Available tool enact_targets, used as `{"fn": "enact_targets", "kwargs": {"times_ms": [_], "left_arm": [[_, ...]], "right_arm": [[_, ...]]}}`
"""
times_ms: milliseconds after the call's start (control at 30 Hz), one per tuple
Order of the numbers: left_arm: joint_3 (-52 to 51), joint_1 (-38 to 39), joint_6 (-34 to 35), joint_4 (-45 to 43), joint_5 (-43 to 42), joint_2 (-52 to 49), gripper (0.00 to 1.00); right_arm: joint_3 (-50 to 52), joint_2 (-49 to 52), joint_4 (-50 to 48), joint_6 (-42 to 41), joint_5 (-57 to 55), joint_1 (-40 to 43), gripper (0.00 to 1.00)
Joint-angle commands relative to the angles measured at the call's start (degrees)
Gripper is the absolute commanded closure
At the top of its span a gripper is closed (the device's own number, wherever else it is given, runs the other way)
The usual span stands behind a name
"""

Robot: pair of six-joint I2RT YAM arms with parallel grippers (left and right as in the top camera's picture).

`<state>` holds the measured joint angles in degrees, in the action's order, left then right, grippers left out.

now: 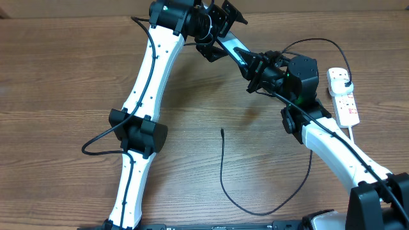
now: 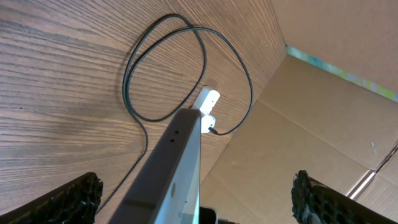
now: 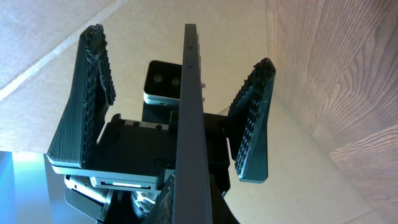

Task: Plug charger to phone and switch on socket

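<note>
While we pass the phone (image 1: pixel 235 52) mid-air between arms, left gripper (image 2: pixel 196 193) is spread wide around it, right gripper (image 3: pixel 180 106) is clamped shut on it. Charger (image 1: pixel 222 167) tip lies free on table (image 1: pixel 57 83); socket (image 1: pixel 343 96) sits far right.

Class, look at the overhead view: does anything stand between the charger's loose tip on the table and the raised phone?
Nothing visible does. The charger tip lies on bare wood, and the phone is held up beyond it, with only open air between.
</note>
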<state>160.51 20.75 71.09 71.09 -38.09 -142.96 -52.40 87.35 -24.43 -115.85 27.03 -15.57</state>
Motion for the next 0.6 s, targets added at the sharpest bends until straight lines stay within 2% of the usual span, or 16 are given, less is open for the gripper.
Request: {"fn": "enact_targets", "kwargs": {"times_ms": [0, 167, 200, 233, 267, 300, 367, 567], "left_arm": [[1.3, 0.1, 0.7, 0.0, 0.8, 0.3, 0.00], [1.3, 0.1, 0.7, 0.0, 0.5, 0.3, 0.02], [1.3, 0.1, 0.7, 0.0, 0.5, 0.3, 0.07], [1.3, 0.1, 0.7, 0.1, 0.5, 0.3, 0.18], [1.3, 0.1, 0.7, 0.1, 0.5, 0.3, 0.25], [1.3, 0.1, 0.7, 0.1, 0.5, 0.4, 0.37], [1.3, 0.1, 0.7, 0.1, 0.6, 0.3, 0.45], [1.3, 0.1, 0.7, 0.0, 0.6, 0.3, 0.45]], "right_arm": [[-1.2, -0.4, -1.2, -1.6, 0.1, -0.2, 0.96], [-1.2, -0.4, -0.7, -1.5, 0.0, -0.1, 0.96], [-1.2, -0.4, -0.5, -1.5, 0.0, -0.1, 0.96], [-1.2, -0.4, -0.5, -1.4, 0.0, -0.1, 0.96], [-1.2, -0.4, -0.5, -1.3, 0.0, -0.1, 0.96], [-1.2, -0.4, -0.5, -1.3, 0.0, -0.1, 0.96], [-1.2, -0.4, -0.5, -1.3, 0.0, -0.1, 0.96], [-1.2, -0.4, -0.6, -1.3, 0.0, -0.1, 0.96]]}}
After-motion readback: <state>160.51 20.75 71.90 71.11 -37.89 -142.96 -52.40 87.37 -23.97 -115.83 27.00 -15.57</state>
